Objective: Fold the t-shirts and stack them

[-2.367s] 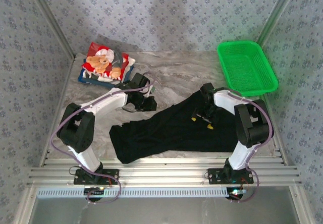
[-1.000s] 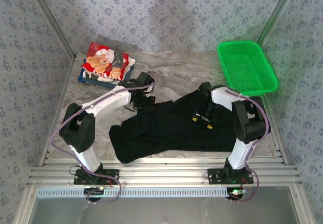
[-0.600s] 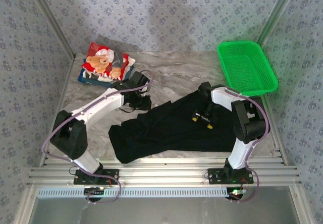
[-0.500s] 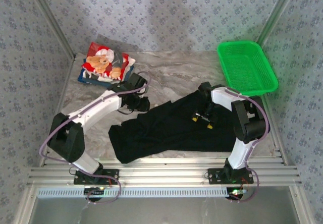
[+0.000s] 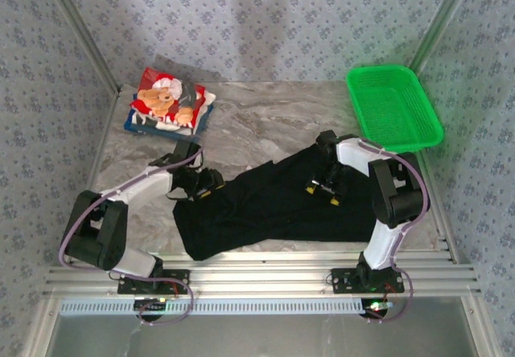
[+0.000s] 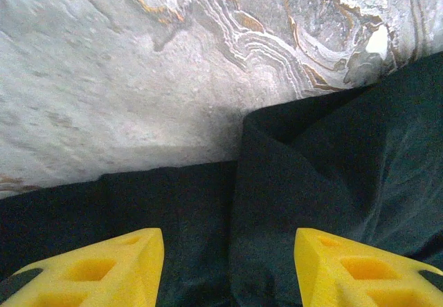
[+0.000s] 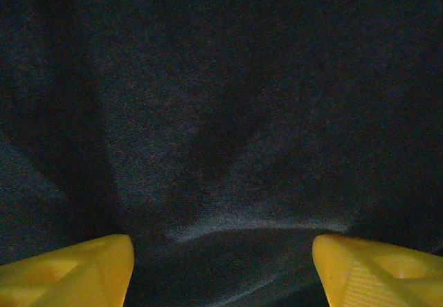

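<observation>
The large black t-shirt (image 5: pixel 273 204) lies spread and rumpled across the middle of the table. My left gripper (image 5: pixel 208 186) hovers open over its upper left edge, where a fold of black cloth (image 6: pixel 291 182) meets bare marble between the yellow fingers (image 6: pixel 104 269). My right gripper (image 5: pixel 322 190) stands open over the shirt's right part, with dark cloth (image 7: pixel 221 113) and a raised crease between its fingers (image 7: pixel 76 269). The red-and-white teddy-bear shirt (image 5: pixel 165 100) lies folded at the back left on top of a dark blue shirt (image 5: pixel 138 124).
A green mesh basket (image 5: pixel 393 108) sits at the back right corner. Patterned walls close in the marble table (image 5: pixel 273 120) on three sides. An aluminium rail (image 5: pixel 257 276) runs along the near edge by the arm bases.
My left arm has shifted a little down and to the left, over the black shirt's upper left edge. The right arm has stayed put.
</observation>
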Robot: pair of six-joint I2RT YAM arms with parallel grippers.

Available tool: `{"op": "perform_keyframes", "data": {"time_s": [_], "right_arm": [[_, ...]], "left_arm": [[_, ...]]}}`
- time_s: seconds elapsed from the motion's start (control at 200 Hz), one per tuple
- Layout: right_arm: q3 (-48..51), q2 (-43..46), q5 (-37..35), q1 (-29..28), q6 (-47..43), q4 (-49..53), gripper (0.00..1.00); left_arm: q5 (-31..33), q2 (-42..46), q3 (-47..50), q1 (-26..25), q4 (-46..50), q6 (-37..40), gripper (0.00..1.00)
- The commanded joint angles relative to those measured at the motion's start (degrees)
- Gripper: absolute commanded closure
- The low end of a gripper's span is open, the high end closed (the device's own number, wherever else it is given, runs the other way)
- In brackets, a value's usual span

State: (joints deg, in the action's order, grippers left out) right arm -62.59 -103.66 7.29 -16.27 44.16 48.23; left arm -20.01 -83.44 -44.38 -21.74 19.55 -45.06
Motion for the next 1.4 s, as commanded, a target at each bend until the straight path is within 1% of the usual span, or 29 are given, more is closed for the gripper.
{"op": "perform_keyframes", "data": {"time_s": [0.0,0.05,0.16,0.355,0.48,0.57,0.74,0.869,0.994,1.069,1.114,1.189,1.234,1.274,1.399], "right_arm": [[2.97,-5.24,-1.4,-0.41,-0.39,-4.54,0.27],[2.92,-5.24,-1.4,-0.45,-0.43,-4.42,0.27],[2.81,-5.17,-1.52,-0.41,-0.65,-4.24,0.27],[2.55,-5.24,-1.58,-0.38,-0.96,-4.0,0.27],[2.43,-5.19,-1.57,-0.43,-1.22,-3.9,0.27],[2.6,-5.02,-1.49,-0.5,-1.22,-3.97,0.27],[2.73,-4.65,-1.58,-0.48,-1.36,-4.0,0.27],[2.83,-4.62,-1.58,-0.5,-1.44,-4.1,0.26],[2.93,-4.54,-1.38,-0.5,-1.44,-4.19,0.26],[3.07,-4.46,-1.22,-0.43,-1.42,-4.15,0.26],[3.0,-4.37,-1.31,-0.39,-1.45,-4.13,0.26],[3.0,-4.21,-1.4,-0.49,-1.46,-4.11,0.26],[2.95,-4.21,-1.4,-0.42,-1.51,-4.06,0.26],[2.98,-4.11,-1.53,-0.47,-1.49,-4.11,0.26],[3.09,-4.02,-1.66,-0.46,-1.25,-4.16,0.26]], "left_arm": [[-6.2,-0.89,2.91,0.38,-12.81,-8.04,0.47],[-7.24,-1.36,4.08,0.38,-16.06,-10.09,0.47],[-7.58,-2.25,5.16,0.38,-18.25,-11.72,0.47],[-8.68,-3.53,7.36,0.38,-26.53,-15.97,0.48],[-7.43,-2.96,8.29,0.49,-29.4,-16.61,0.48],[-7.31,-2.99,9.06,0.56,-33.66,-17.85,0.48],[-8.88,-4.03,8.63,0.55,-37.89,-17.96,0.52],[-11.28,-5.04,8.25,0.39,-37.68,-16.63,0.55],[-13.48,-6.62,7.91,0.29,-35.53,-14.31,0.64],[-13.59,-7.09,7.91,0.13,-33.57,-12.42,0.7],[-13.42,-7.16,7.82,0.11,-31.89,-11.18,0.77],[-12.49,-5.81,7.94,-0.01,-30.52,-9.77,0.92],[-11.1,-3.79,8.08,-0.22,-29.46,-8.98,0.97],[-9.39,-1.59,7.87,-0.49,-27.39,-7.6,1.0],[-2.68,6.9,6.31,-2.49,-19.28,-1.58,1.0]]}}
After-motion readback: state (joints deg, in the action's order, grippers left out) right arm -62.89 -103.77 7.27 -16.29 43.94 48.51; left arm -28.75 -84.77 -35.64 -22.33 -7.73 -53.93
